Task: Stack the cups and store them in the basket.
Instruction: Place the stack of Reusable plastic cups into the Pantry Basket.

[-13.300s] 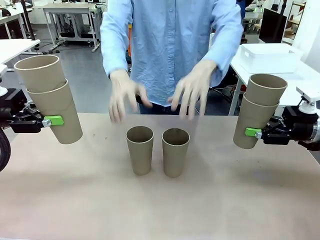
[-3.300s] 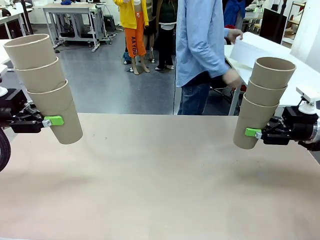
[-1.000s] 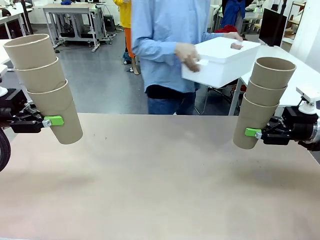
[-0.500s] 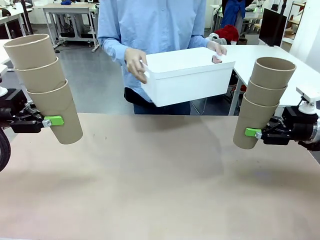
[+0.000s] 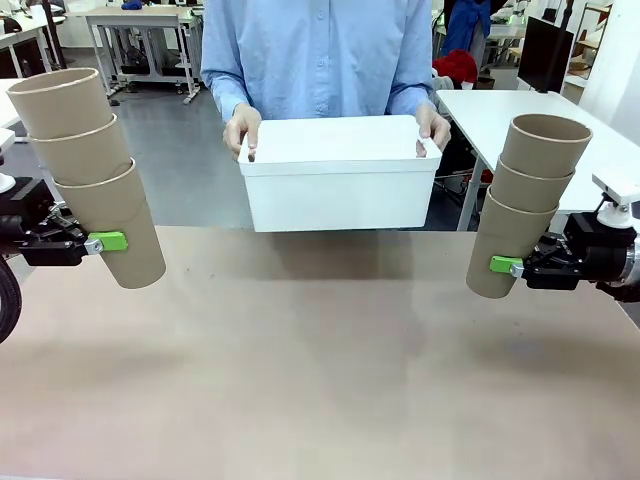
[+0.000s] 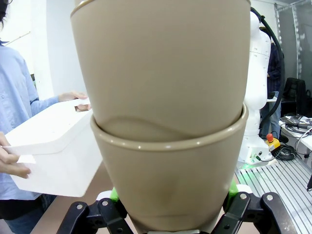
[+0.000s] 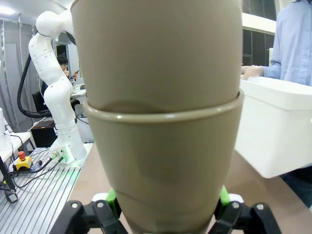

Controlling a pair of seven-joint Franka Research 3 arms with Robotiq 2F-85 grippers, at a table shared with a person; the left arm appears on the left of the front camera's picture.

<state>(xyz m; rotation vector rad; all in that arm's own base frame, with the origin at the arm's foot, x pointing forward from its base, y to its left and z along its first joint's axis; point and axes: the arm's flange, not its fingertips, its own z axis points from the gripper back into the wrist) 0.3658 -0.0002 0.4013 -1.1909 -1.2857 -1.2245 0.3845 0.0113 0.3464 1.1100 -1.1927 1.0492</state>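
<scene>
Frontally, left gripper (image 5: 110,243) and right gripper (image 5: 500,265) each pinch three stacked cups (image 5: 88,160); wrist views crop the tops.

We see a tan desk (image 5: 320,370); behind it stands a person (image 5: 320,50) in a light blue shirt. Farther back, white tables (image 5: 140,18) stand on a grey floor (image 5: 185,150), with a dark monitor (image 5: 547,50) at right.

You have the left cup stack (image 5: 88,170) in the left gripper (image 5: 106,242), the right cup stack (image 5: 526,200) in the right gripper (image 5: 505,265), and between them, at the table's (image 5: 320,380) far edge, the basket (image 5: 340,190) in the person's hands (image 5: 243,128).
</scene>
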